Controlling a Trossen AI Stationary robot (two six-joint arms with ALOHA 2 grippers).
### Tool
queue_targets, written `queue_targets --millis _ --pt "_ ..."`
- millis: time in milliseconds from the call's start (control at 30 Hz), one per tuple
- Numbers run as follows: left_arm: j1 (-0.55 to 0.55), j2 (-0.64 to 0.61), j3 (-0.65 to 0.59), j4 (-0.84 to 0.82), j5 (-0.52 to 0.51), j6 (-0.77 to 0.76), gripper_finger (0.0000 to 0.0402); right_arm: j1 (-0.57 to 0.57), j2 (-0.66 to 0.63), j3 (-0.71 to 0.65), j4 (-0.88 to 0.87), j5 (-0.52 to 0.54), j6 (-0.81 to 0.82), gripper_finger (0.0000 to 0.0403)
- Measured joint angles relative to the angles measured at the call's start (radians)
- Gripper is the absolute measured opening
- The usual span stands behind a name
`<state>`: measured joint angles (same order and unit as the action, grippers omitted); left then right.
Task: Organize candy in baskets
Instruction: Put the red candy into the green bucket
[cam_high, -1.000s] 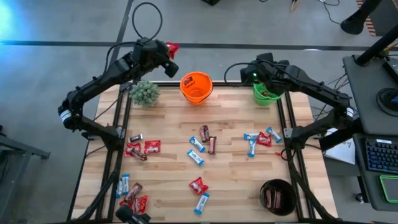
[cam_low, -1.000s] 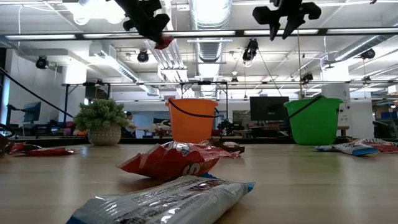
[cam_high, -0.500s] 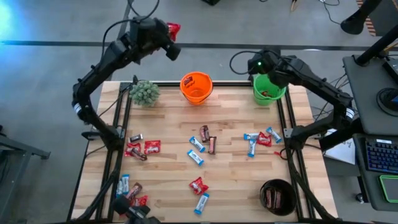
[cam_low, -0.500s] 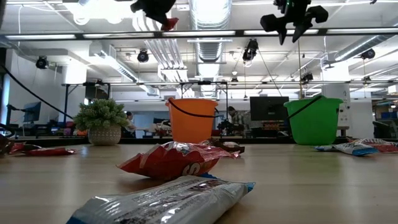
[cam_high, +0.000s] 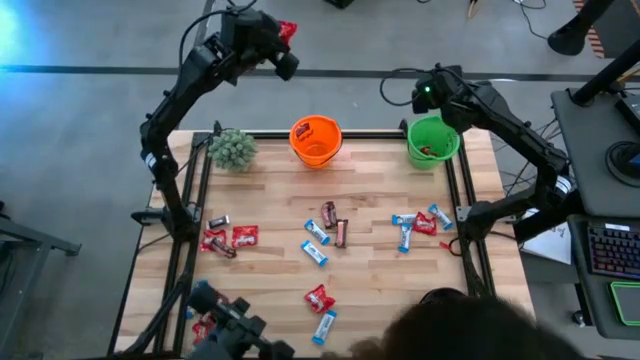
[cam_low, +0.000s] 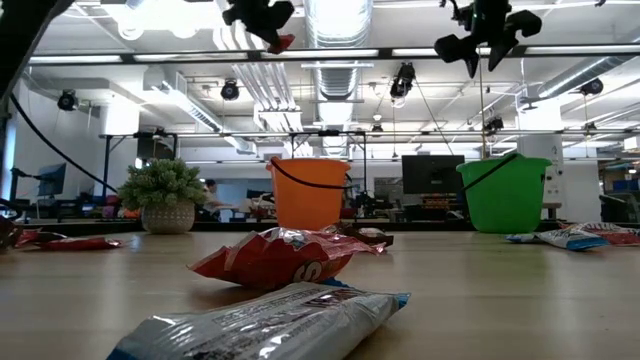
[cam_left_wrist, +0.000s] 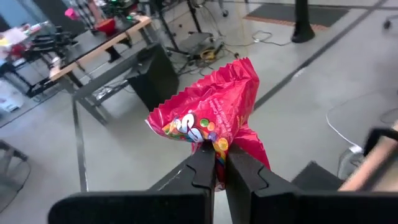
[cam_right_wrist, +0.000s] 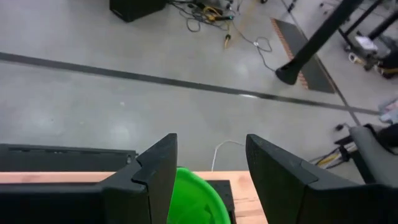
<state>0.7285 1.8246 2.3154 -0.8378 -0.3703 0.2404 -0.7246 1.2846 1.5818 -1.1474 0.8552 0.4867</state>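
My left gripper (cam_high: 283, 38) is raised high, beyond the table's far edge and left of the orange basket (cam_high: 315, 140), shut on a red candy (cam_high: 288, 29). The low view shows that candy (cam_low: 281, 43) near the ceiling lights. My right gripper (cam_high: 425, 92) stands open over the far rim of the green basket (cam_high: 432, 142), nothing between its fingers (cam_right_wrist: 155, 171). The black basket (cam_high: 445, 295) at the near right is mostly hidden by a dark shape. Several red, blue-white and brown candy bars (cam_high: 317, 232) lie flat on the wood. My left gripper pinches one crumpled end of the red wrapper (cam_left_wrist: 216, 148) between its two fingers. The rest of the wrapper (cam_left_wrist: 211, 109) sticks out past the fingertips. The candy is lifted clear, far above the table.
A fuzzy potted plant (cam_high: 232, 150) stands at the far left corner. A dark shape (cam_high: 455, 330), perhaps a person's head, covers the near right corner, and dark gear (cam_high: 230, 330) sits at the near left. Candy clusters lie at left (cam_high: 230, 238) and right (cam_high: 422, 222).
My left gripper has risen and gone past the table's far edge, carrying the red candy with it. My right gripper, still open, has swung toward the far right over the green basket. A dark shape has come in over the near right corner.
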Motion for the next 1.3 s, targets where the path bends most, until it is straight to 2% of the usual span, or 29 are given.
queue_targets --millis 200,433,533,700,867,1000,1100,1200,1300 --pt "0.064 0.040 0.000 -0.001 0.183 -0.021 0.0000 -0.061 0.005 0.000 0.017 -0.094 0.001 0.0182" --pt "0.066 0.106 0.000 0.027 0.206 0.109 0.0000 -0.068 0.014 0.000 0.091 -0.131 0.024 0.0182" --pt "0.073 0.125 0.015 0.030 0.243 0.114 0.0000 -0.068 0.014 0.000 0.148 -0.164 0.022 0.0182" --pt "0.072 0.119 0.040 0.038 0.280 0.126 0.0000 -0.068 0.016 0.000 0.219 -0.209 -0.068 0.0182" --pt "0.064 0.101 0.040 0.043 0.307 0.187 0.0000 -0.068 0.016 0.000 0.290 -0.379 -0.158 0.0182" --pt "0.064 0.094 0.040 0.036 0.421 0.180 0.0000 -0.060 0.018 0.000 0.343 -0.453 -0.217 0.0182" --pt "0.062 0.094 0.040 0.004 0.492 0.178 0.0000 -0.056 0.018 0.000 0.342 -0.505 -0.187 0.0182" --pt "0.052 0.093 0.040 -0.017 0.550 0.178 0.0000 -0.057 0.021 0.000 0.356 -0.666 -0.089 0.0182" --pt "0.024 0.092 0.040 -0.020 0.586 0.178 0.0000 -0.059 0.022 0.000 0.385 -0.837 -0.084 0.0182"
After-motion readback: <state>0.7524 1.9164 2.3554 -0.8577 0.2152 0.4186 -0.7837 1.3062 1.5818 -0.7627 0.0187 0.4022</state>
